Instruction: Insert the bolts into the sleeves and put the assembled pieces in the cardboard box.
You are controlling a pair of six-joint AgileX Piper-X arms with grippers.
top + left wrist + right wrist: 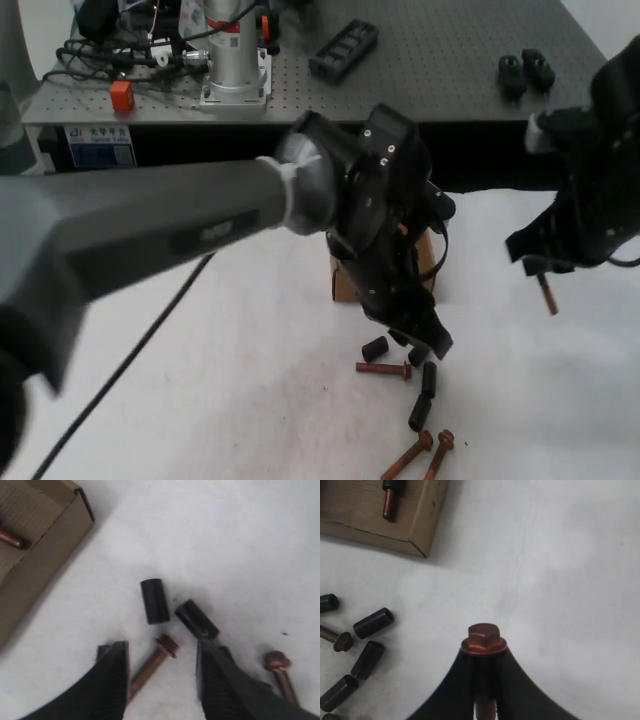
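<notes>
A white cloth (240, 400) covers the bench. Towards the far side a small brown cardboard box (343, 284) sits on it, open at the top. Just nearer than the box lies a loose scatter of short black cylindrical sleeves (375, 349), all on their sides. One copper-coloured flanged bolt (383, 369) lies flat among them. Two more such bolts (407, 455) lie side by side at the near edge, their heads close together. Two of the sleeves (154, 601) lie with their ends almost touching.
</notes>
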